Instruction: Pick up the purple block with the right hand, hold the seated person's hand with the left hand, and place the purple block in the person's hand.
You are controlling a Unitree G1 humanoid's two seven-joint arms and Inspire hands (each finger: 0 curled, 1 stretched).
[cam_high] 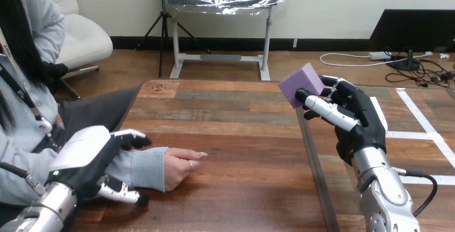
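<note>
The purple block (302, 84) is up off the table (241, 130), pinched between the thumb and curled fingers of the right hand (351, 114) at the view's right, well apart from the person's hand (181, 168). That hand rests on the wood at the left, fingers loosely curled and palm turned down or inward (no open cup to receive anything, as far as I can judge). The left hand (88, 159) straddles the person's grey-sleeved wrist (146, 168), fingers over the top and thumb underneath, open round it. The risk from here is that a block set on a closed or down-turned hand would likely slide off onto the table, so the palm needs turning up. The fingers also seem to catch the block by one end, and a quick swing across could tip it loose.
</note>
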